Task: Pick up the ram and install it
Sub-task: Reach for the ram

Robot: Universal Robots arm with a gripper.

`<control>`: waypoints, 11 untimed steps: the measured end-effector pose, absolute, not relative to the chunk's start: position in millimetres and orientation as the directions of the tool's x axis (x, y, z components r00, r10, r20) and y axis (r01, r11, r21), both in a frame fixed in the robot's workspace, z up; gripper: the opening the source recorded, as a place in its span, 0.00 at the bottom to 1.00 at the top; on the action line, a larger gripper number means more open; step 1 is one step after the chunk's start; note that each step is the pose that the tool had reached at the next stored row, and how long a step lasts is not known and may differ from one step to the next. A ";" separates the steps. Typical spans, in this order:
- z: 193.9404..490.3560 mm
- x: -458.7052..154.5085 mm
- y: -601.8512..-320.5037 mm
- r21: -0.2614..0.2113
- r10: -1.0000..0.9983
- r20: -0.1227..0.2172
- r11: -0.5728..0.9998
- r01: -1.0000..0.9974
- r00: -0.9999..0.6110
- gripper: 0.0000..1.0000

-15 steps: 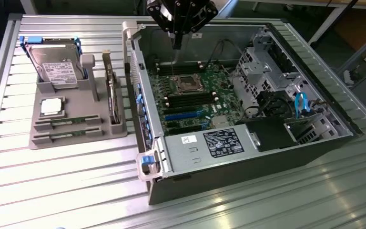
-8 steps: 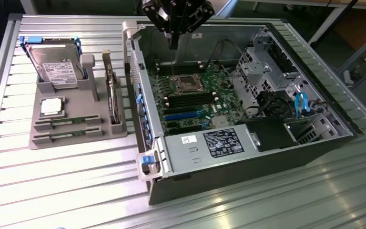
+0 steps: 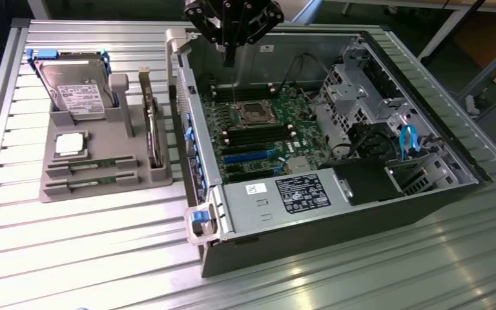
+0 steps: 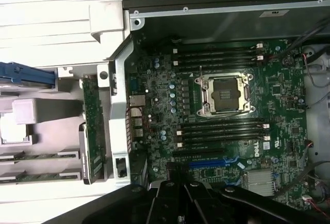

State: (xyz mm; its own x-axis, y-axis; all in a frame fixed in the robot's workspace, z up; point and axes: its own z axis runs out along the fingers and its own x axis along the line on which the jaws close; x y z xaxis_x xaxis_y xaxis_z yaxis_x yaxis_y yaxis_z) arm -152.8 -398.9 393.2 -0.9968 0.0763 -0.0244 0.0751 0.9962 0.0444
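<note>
The ram (image 3: 93,165) lies flat in a groove of the grey tray (image 3: 54,132) on the table (image 3: 75,258), w/ a second stick (image 3: 91,183) just beside it; both also show in the wrist view (image 4: 38,156). A small silver chip (image 3: 70,143) sits just behind them, the hard drive (image 3: 74,90) further back, and a big card (image 3: 152,129) stands upright at the tray's edge next to the PC case (image 3: 317,213).

Risks, as I judge them:
- The sticks lie low and close together, so a slightly off approach could nudge the neighbour or the chip.
- The upright card and the case wall stand btw. tray and board, so a low sideways pass could clip them.
- The sticks are thin, so a crooked grip could tilt one and jam it at the slots (image 3: 252,93).

The gripper (image 3: 229,58) is fully closed, w/ nothing in it. It hangs straight down from above over the far end of the motherboard (image 3: 265,139), clear of it and well apart from the ram. In the wrist view it (image 4: 178,193) looks down on the socket (image 4: 223,94).
</note>
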 end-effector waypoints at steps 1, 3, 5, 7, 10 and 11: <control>393.2 -153.7 -398.9 0.044 0.076 -0.024 0.996 0.075 -0.997 0.09; 393.2 -159.0 -399.0 0.044 0.076 -0.024 0.996 0.075 -0.997 0.09; 393.2 -163.5 -398.9 0.044 0.076 -0.024 0.996 0.075 -0.997 0.09; 393.2 -166.6 -398.9 0.044 0.076 -0.024 0.996 0.075 -0.997 0.09; 393.2 -172.1 -398.9 0.044 0.076 -0.024 0.996 0.075 -0.997 0.09; 393.2 -173.7 -398.9 0.044 0.076 -0.024 0.996 0.075 -0.997 0.09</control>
State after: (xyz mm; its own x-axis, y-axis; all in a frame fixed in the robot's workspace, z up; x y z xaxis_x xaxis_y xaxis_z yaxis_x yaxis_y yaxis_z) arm -173.7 -398.9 393.2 -0.9968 0.0762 -0.0245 0.0751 0.9962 0.0444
